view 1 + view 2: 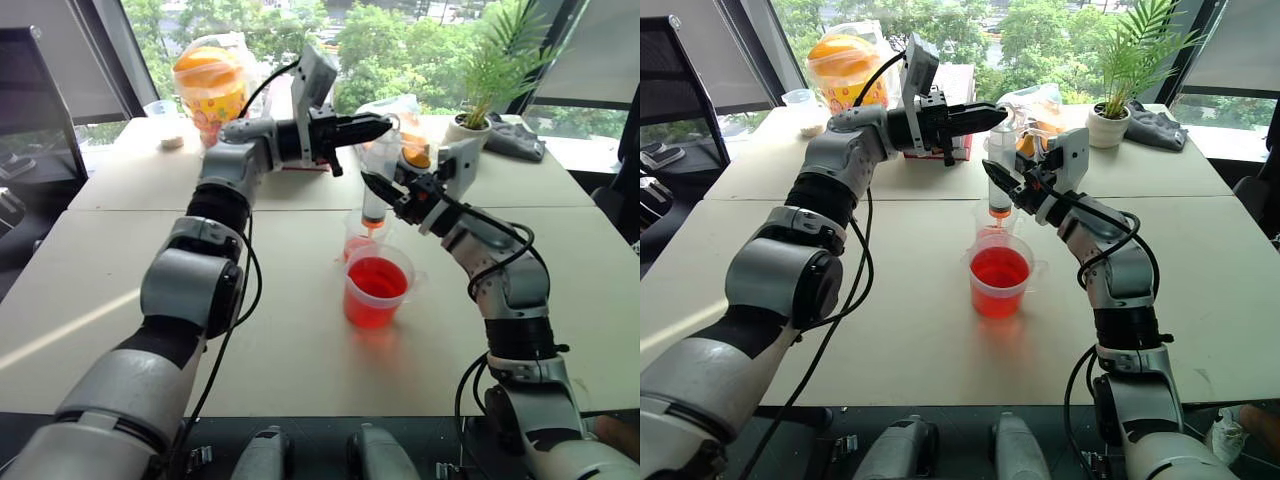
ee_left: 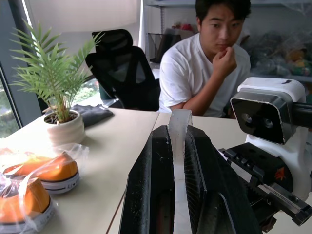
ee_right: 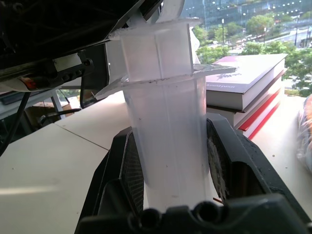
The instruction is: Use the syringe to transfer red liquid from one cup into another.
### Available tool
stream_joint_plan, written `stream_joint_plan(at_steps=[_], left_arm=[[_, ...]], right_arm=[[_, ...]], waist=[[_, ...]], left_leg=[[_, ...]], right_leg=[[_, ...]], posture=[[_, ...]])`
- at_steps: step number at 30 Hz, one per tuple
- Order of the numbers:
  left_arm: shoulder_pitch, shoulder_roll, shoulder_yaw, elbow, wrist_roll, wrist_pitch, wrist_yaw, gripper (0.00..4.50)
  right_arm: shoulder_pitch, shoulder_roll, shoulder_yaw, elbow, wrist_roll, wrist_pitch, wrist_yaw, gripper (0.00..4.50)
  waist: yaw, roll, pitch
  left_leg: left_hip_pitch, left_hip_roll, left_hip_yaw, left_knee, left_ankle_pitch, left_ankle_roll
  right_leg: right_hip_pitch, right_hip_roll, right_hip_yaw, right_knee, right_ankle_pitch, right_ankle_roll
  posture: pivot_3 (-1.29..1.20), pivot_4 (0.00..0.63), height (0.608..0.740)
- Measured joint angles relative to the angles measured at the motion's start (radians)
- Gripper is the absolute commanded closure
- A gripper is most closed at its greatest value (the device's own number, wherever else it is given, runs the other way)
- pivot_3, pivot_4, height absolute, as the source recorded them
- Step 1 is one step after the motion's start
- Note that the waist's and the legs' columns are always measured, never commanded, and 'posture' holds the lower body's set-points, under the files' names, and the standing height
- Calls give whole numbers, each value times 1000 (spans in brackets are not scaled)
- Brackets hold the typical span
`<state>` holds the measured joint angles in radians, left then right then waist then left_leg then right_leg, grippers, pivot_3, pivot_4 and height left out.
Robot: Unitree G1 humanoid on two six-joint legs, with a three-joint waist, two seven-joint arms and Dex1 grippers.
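- Red liquid [image 1: 376, 280] fills much of the larger cup [image 1: 377, 287], which stands near the middle of the table [image 1: 120, 300]; the smaller cup [image 1: 356, 238] just behind it holds a little red.
- The right gripper [image 1: 1011, 184] pinches the syringe [image 1: 376, 185] barrel upright, orange tip over the smaller cup.
- The left gripper [image 1: 372, 126] has its jaws pressed on the plunger top.
- The barrel looks nearly empty, and much liquid is left to transfer.
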<state>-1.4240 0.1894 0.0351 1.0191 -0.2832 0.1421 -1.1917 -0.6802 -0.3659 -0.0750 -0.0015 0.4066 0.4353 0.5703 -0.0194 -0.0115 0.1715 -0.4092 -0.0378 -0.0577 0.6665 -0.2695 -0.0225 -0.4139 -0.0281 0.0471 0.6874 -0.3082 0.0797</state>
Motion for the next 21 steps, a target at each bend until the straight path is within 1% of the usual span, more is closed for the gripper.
stream_joint_plan(at_steps=[13, 21], left_arm=[[86, -10, 0, -94, 1, -1, 7, 4461], [93, -3, -1, -132, 1, 8, 12, 4461]], right_arm=[[-15, -7, 4, -5, 1, 53, 7, 3063], [-30, -11, 4, -5, 2, 59, 11, 3063]], waist=[[1, 0, 0], [1, 0, 0]], left_leg=[[0, 0, 0, 0, 0, 0], [0, 0, 0, 0, 0, 0]], right_leg=[[0, 0, 0, 0, 0, 0], [0, 0, 0, 0, 0, 0]], posture=[[0, 150, 740], [0, 150, 740]])
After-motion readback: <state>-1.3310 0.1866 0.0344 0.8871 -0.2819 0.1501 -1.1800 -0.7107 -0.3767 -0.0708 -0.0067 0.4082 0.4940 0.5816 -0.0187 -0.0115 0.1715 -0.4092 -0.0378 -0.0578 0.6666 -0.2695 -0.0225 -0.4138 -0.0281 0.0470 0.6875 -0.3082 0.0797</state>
